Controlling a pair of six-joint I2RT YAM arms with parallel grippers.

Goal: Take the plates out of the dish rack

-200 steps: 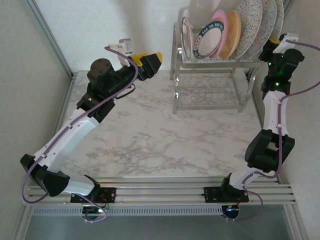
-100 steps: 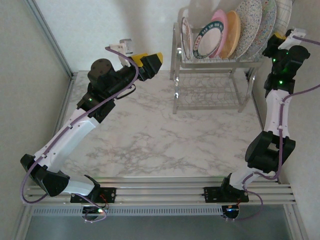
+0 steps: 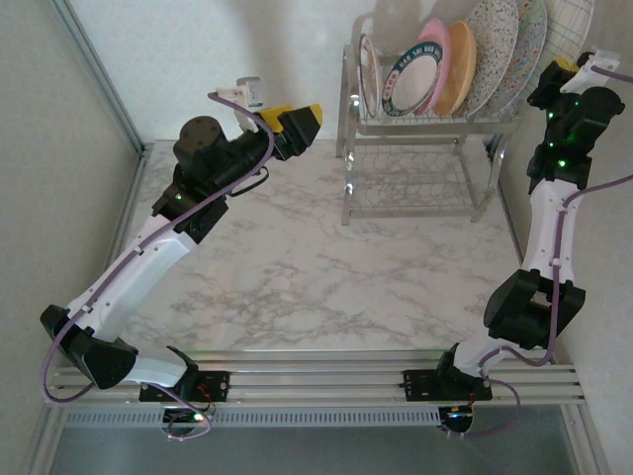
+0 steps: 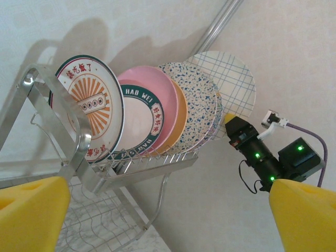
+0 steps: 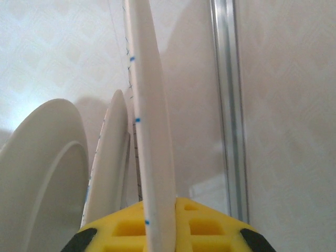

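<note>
Compared with one second ago, my right gripper [image 3: 568, 67] stands higher and more to the right; the white grid-lined plate [image 4: 231, 79], which it pinches by the lower rim, has risen with it and is now behind the others at the right end of the dish rack [image 4: 147, 167]; whether its lower edge is free of the basket I cannot tell. My left gripper [image 3: 297, 121] has not moved; it hangs spread wide above the back middle of the marble table [image 3: 297, 267], just left of the rack, holding nothing.

I count seven plates: one in my right grip, six upright in the upper basket; from the left, the dark-green-rimmed plate [image 4: 89, 105], teal-rimmed plate [image 4: 139, 126], pink plate [image 4: 152, 89], tan-orange plate [image 4: 181, 118], speckled plate [image 4: 197, 105], and a last patterned plate [image 3: 535, 30]. One rack; two grippers.
</note>
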